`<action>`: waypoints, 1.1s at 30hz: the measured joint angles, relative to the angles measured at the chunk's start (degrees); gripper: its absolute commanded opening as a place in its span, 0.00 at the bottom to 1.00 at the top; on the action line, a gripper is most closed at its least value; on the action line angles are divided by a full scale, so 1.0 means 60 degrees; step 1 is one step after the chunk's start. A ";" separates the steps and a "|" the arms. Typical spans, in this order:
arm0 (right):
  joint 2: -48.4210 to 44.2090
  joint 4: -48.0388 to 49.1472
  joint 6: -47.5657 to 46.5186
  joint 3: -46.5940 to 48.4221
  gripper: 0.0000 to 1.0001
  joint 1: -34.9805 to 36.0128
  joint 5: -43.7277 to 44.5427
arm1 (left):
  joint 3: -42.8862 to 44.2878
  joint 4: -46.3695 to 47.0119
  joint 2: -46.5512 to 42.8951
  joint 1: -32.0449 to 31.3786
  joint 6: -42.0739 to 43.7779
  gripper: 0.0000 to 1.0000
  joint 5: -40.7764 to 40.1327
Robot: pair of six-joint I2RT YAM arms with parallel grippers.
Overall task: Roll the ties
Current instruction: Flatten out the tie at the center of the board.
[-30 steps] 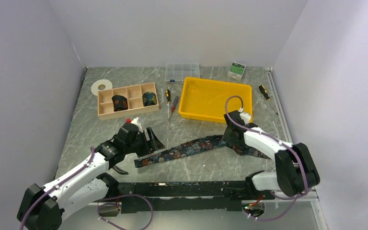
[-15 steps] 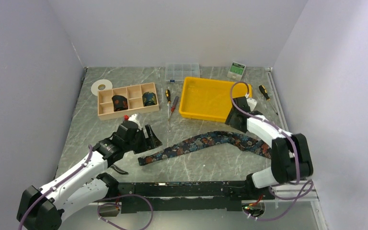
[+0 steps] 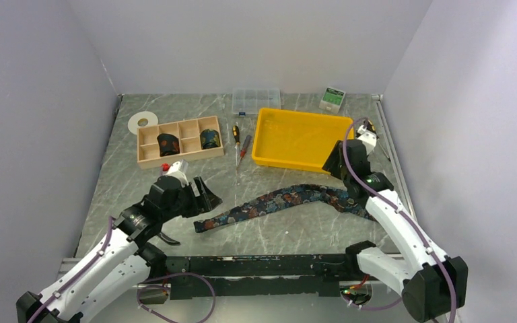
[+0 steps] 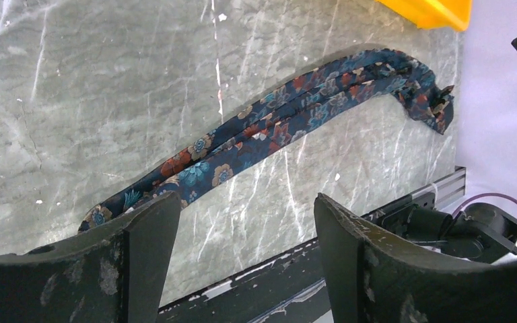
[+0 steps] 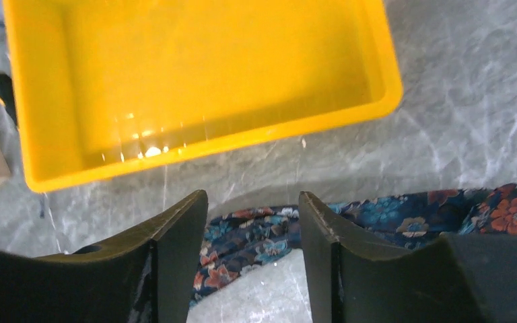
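No writing can be read anywhere; a label is carried on the small green-and-white box at the far edge, but it is too small to make out. Beside it a clear plastic box with dividers is seen, its contents not discernible. A wooden tray is divided into compartments; two rolled ties are held in it, one in the right-end compartment, the other nearer the left end (both dark, with a floral print). The yellow bin is set right of the tray, two screwdrivers lying between them; its walls and glossy floor, catching the light, are shown in the right wrist view.

An unrolled tie is stretched in a shallow arc across the table, near the bin's front edge. The left gripper is held just beside the tie's left end, jaws spread wide with nothing between them. The right gripper is poised over the tie's right part beside the bin's near corner, jaws parted and closing, nothing grasped.
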 measured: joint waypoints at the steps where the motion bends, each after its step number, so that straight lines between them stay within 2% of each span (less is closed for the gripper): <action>1: -0.0033 -0.0015 0.0000 -0.0004 0.51 0.0098 -0.0040 | -0.0011 -0.0004 0.0033 0.0000 -0.0007 0.77 0.0004; 8: 0.0776 -0.0240 0.0583 -0.0860 0.37 0.2004 0.0015 | -0.0488 -0.0251 -0.0109 0.0000 -0.0204 0.76 0.0153; 14: 0.1767 0.0106 0.1020 -0.1694 0.28 0.1330 0.0470 | -0.0780 -0.0641 -0.0929 0.0000 -0.0499 0.75 0.0302; 22: 0.3606 0.1326 0.1002 -0.1475 0.27 0.0452 0.0612 | -0.0820 -0.0827 -0.1177 0.0000 -0.0645 0.75 0.0346; 26: 0.4149 0.1472 0.0976 -0.1100 0.33 0.0251 0.0681 | -0.0936 -0.0827 -0.1035 0.0000 -0.0703 0.75 0.0423; 27: 0.4258 0.1490 0.0976 -0.1002 0.36 0.0237 0.0688 | -0.0936 -0.0823 -0.0936 0.0000 -0.0707 0.75 0.0441; 30: 0.4164 0.1443 0.0958 -0.0940 0.55 0.0244 0.0652 | -0.0936 -0.0845 -0.0736 0.0000 -0.0699 0.77 0.0426; 33: 0.3359 0.1126 0.0871 -0.0936 0.63 0.0495 0.0707 | -0.0827 -0.1137 -0.0736 0.0000 -0.0681 0.78 0.0160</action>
